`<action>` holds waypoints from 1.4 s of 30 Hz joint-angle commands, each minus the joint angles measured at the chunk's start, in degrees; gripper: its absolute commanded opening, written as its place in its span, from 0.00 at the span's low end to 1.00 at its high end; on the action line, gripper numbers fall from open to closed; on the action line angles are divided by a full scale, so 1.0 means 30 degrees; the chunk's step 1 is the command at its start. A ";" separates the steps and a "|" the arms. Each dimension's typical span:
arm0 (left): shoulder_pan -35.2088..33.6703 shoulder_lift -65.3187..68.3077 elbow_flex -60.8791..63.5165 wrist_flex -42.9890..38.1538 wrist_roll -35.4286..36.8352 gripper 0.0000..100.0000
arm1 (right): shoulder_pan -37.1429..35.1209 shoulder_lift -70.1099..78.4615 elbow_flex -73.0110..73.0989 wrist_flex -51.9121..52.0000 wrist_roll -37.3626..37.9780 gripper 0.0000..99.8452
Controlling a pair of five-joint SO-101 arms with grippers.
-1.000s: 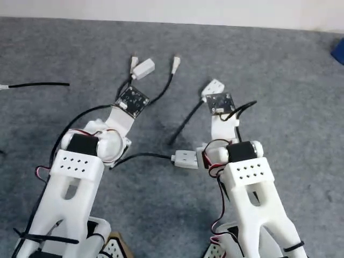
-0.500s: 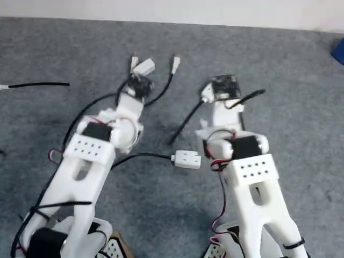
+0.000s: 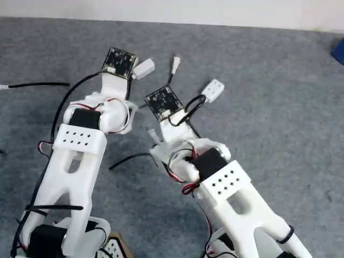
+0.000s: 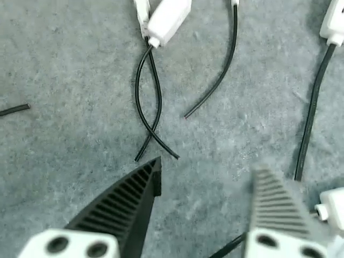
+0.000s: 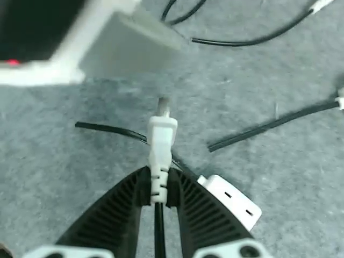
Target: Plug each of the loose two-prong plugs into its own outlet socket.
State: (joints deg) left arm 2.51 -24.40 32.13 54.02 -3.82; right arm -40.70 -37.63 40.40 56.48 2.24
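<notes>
Right gripper [image 5: 159, 180]: I see it clamped on the held plug [image 5: 161, 141], gripping the ribbed rear end, with the cord [image 5: 158, 228] running back between the two fingers.
Held plug axis: its long axis is in line with the gripper. The prongs [image 5: 163, 105] point straight out ahead of the fingertips, over the grey carpet [image 5: 279, 161].
Near socket [image 5: 230, 198]: it lies on the carpet just beside the right gripper's finger, two slots facing up, its length set slantwise to the plug.
Left gripper [image 4: 208, 173]: the fingers are spread wide with nothing between them, above the carpet.
Far socket [image 4: 167, 19]: it is well ahead of the left fingertips, and its black cord runs back toward them, crossing another cord.
Second plug [image 4: 141, 9]: it lies alongside the far socket, but I cannot tell whether they touch.
Loose plug [image 4: 235, 2]: it lies ahead and a little to one side, its cord curving back toward the gripper.
Side socket [image 3: 213, 90]: it lies out beyond the right arm's wrist board [image 3: 164, 102].
Print: markings on that board are too small for me to read.
</notes>
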 commanded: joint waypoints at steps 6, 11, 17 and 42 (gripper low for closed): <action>-0.0278 -0.0366 -0.0864 0.0234 -0.0967 0.32 | 0.2476 -0.0689 -0.1040 -0.2623 0.0234 0.01; -0.0161 -0.0366 -0.1832 0.0293 -0.0967 0.32 | 0.2974 -0.0571 -0.1011 -0.2711 0.1084 0.01; -0.0103 -0.0220 -0.4234 0.2462 -0.1055 0.32 | 0.2945 -0.0630 -0.0044 -0.2828 0.1260 0.01; 0.2828 -0.0249 -0.5553 0.4337 -0.0996 0.33 | 0.3297 -0.0513 0.0747 -0.3853 0.1143 0.01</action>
State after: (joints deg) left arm 10.24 -24.40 18.95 66.68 -6.55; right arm -32.35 -37.54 42.95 46.20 5.41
